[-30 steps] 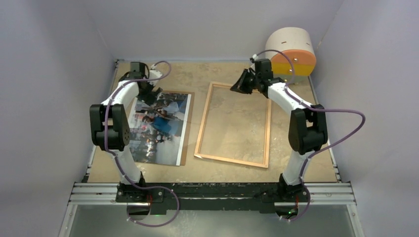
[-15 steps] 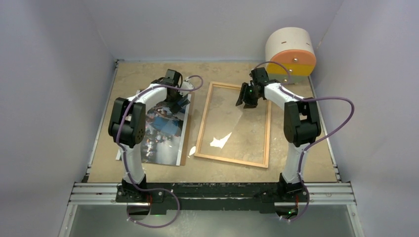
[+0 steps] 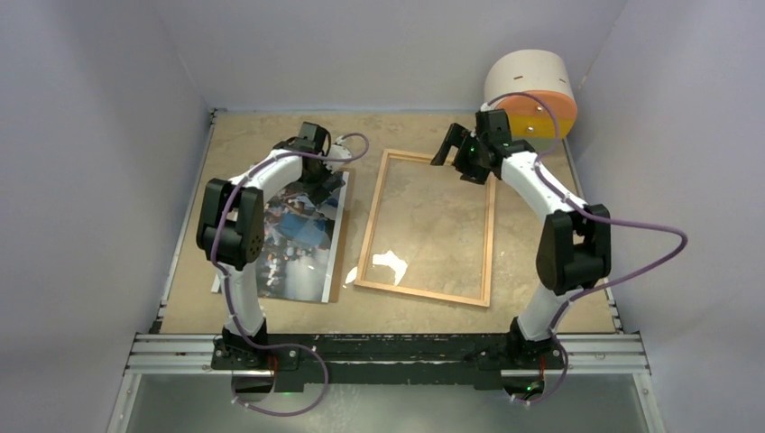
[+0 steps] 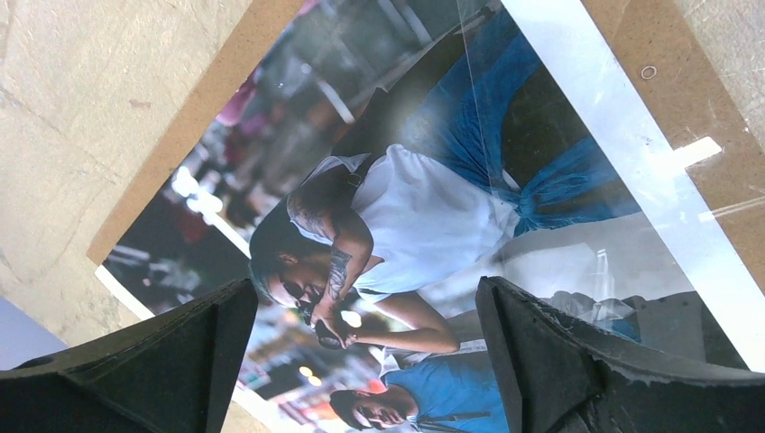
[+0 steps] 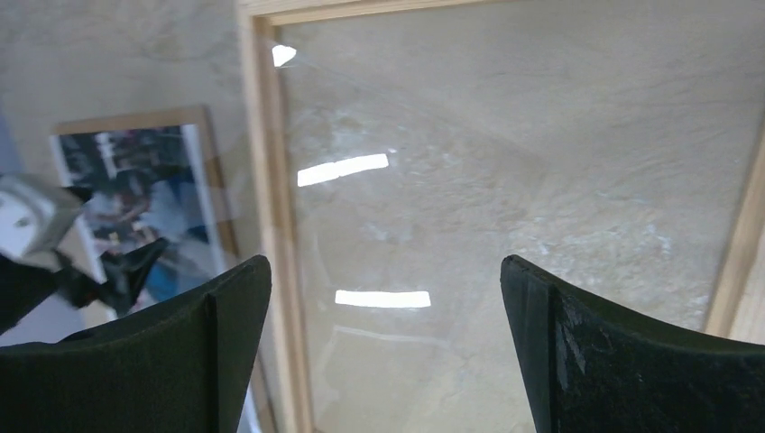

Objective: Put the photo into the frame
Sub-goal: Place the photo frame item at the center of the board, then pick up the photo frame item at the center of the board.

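The photo, a glossy print of people in blue and dark tones with a white edge, lies face up on the left of the table. It fills the left wrist view. My left gripper hovers open over its far right part, fingers wide apart with nothing between them. The frame, thin light wood around a clear pane, lies flat in the middle. My right gripper hangs open above the frame's far end, over the pane beside a side rail. The photo shows beyond that rail.
A brown backing panel lies under the photo, its edges showing. A round white-and-orange drum stands at the back right corner. Pale walls close in on three sides. A metal rail runs along the near edge.
My right gripper has gone from shut to wide open and shifted a little around the frame's far end. The left arm swung right, from the photo's far left corner to its far right part.
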You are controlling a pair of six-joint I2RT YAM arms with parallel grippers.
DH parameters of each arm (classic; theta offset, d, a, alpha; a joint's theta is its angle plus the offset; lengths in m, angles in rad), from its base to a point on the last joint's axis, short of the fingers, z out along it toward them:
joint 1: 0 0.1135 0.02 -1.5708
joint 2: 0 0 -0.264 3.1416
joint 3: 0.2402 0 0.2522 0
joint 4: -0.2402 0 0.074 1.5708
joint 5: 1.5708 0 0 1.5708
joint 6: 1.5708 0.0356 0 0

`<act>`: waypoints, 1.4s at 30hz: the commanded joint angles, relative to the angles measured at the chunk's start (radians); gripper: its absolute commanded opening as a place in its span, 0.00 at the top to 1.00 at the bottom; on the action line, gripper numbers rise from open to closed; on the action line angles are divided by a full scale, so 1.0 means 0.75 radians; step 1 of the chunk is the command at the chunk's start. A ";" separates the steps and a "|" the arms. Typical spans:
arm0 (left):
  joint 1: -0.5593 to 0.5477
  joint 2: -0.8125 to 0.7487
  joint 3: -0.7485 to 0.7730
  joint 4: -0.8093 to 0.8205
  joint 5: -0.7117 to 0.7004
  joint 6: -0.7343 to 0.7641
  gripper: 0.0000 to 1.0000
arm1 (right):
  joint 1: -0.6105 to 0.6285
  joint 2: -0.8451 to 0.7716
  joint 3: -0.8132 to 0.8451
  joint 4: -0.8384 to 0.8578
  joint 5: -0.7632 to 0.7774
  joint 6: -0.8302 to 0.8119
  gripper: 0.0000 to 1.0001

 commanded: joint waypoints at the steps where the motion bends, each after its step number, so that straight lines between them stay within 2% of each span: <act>1: 0.019 -0.061 0.059 -0.019 0.029 -0.016 0.00 | -0.017 -0.066 -0.103 0.090 -0.193 0.086 0.01; 6: 0.076 -0.063 0.080 -0.024 0.049 -0.018 0.00 | 0.031 -0.234 -0.330 0.126 -0.207 0.158 0.04; 12: 0.169 -0.016 0.107 -0.004 0.059 -0.032 0.00 | 0.178 -0.425 -0.595 0.126 -0.176 0.291 0.12; 17: 0.144 -0.013 0.013 0.059 0.052 -0.061 0.00 | 0.208 -0.491 -0.899 0.396 -0.292 0.480 0.16; 27: 0.095 -0.013 -0.095 0.110 0.041 -0.093 0.00 | 0.264 -0.418 -1.075 0.720 -0.341 0.615 0.18; 36: 0.087 0.016 -0.115 0.111 0.030 -0.079 0.00 | 0.361 -0.219 -1.162 1.139 -0.356 0.753 0.20; 42: 0.073 0.033 -0.114 0.101 0.030 -0.065 0.00 | 0.395 -0.187 -1.231 1.397 -0.318 0.879 0.22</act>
